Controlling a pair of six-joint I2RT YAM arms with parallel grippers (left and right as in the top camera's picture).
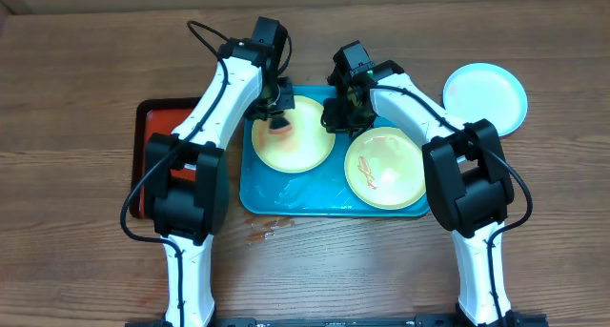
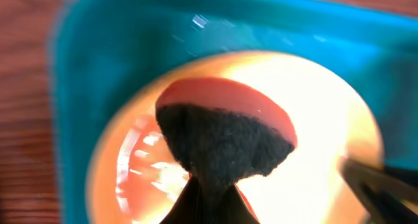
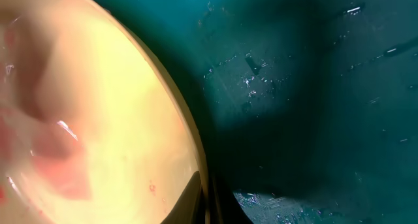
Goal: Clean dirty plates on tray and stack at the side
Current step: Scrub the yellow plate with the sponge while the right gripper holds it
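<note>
Two pale yellow-green plates lie on the turquoise tray: a left plate and a right plate with red-orange smears. A pale blue-white plate lies on the table at the right. My left gripper is shut on a red sponge with a black scouring face, held just above the left plate. My right gripper is shut on the right rim of that same plate, one finger on each side of the rim.
A red tray with a black rim lies left of the turquoise tray, partly under my left arm. A small reddish wet patch lies on the wooden table in front of the tray. Water drops dot the tray floor.
</note>
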